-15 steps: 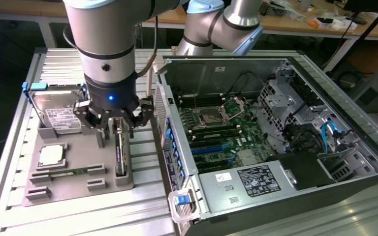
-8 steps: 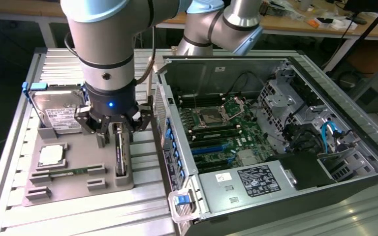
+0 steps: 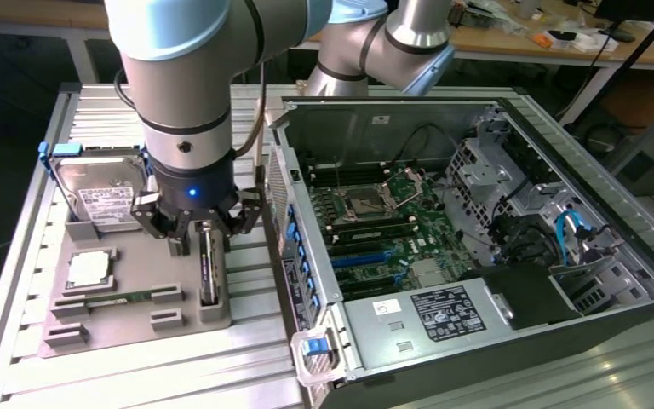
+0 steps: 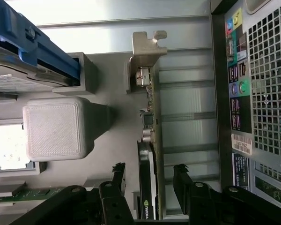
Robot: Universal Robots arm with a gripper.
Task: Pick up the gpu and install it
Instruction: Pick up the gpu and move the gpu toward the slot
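The hand (image 3: 205, 234), spread wide, straddles the gpu (image 3: 207, 274), fingers (image 4: 118, 176) clear of it. It stands edge-on, its faces hidden.

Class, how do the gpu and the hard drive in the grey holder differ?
The gpu is thin and dark, edge-on; the hard drive is silvery, blue-railed, showing its labelled face. The gpu sits inside the open pincer; the hard drive stands apart. Both rest in the grey holder.

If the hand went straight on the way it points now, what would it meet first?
The gpu, standing on edge in the grey holder, between the hand's open fingers. Its upper edge would probably reach the palm first, though depth is unclear and the fingertips might touch the holder sooner.
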